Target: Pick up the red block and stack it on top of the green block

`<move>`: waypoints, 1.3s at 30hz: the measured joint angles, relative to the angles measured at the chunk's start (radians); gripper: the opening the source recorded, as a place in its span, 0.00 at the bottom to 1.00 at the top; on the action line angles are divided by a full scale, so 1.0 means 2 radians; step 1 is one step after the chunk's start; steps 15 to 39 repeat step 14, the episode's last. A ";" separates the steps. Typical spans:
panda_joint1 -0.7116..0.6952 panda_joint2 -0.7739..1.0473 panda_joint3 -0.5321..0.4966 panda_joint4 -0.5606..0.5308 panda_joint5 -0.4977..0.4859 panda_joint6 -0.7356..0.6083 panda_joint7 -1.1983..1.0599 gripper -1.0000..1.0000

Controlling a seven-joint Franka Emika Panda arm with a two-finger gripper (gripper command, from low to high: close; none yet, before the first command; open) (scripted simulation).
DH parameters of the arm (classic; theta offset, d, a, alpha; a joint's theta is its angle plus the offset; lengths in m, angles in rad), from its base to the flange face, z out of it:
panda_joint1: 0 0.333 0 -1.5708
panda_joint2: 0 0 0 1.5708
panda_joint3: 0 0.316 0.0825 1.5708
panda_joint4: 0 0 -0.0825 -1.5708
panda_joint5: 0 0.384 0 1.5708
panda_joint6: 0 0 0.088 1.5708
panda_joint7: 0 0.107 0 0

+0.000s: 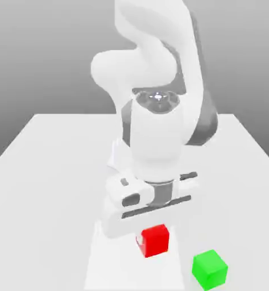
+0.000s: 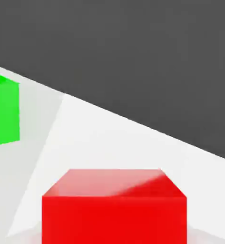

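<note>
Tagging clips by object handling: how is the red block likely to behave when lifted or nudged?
The red block looks rigid, its edges being straight and corners crisp, so it probably won't flex. Flat faces and a cube-like shape suggest it would slide rather than roll. Being about as tall as it is wide, it seems unlikely to tip easily.

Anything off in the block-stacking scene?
Nothing stands out. The red block sits under the gripper, looking intact; the green block stands apart on the table, flat on its base.
</note>
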 joint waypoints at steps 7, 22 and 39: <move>0.035 0.043 0.040 0.043 -0.022 0.000 -0.084 0.00; 0.039 0.075 0.035 0.045 -0.030 0.029 -0.080 1.00; 0.039 0.075 0.035 0.045 -0.030 0.029 -0.080 1.00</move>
